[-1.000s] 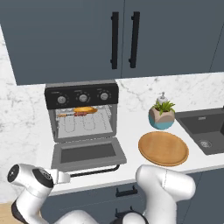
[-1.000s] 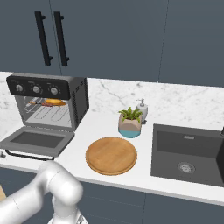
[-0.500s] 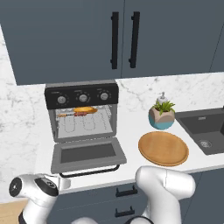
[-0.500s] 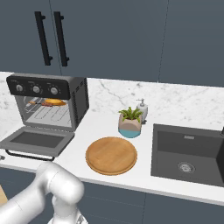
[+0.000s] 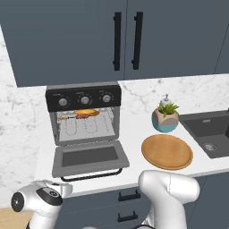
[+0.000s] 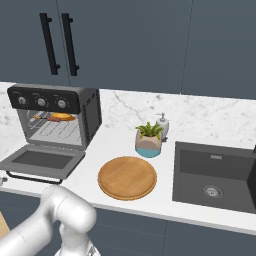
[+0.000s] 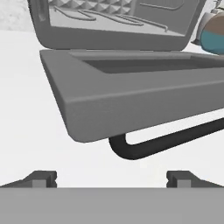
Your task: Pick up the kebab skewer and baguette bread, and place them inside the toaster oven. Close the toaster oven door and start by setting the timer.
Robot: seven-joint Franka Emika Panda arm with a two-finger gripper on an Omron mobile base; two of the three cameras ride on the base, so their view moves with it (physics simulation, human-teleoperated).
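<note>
Toaster oven door [image 7: 144, 94] down at counter edge, rigid, hinged; I'd hook black handle [image 7: 148, 146]; gripper [image 7: 111, 178] spread, empty.

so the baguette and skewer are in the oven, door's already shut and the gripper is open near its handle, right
Not quite: the door hangs open, flat over the counter, as the left base view shows. The baguette and skewer sit in the oven, gripper open near the handle.

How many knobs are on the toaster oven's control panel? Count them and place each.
3, in a row across the toaster oven panel: left knob, middle knob, right knob. None looks hidden.
</note>
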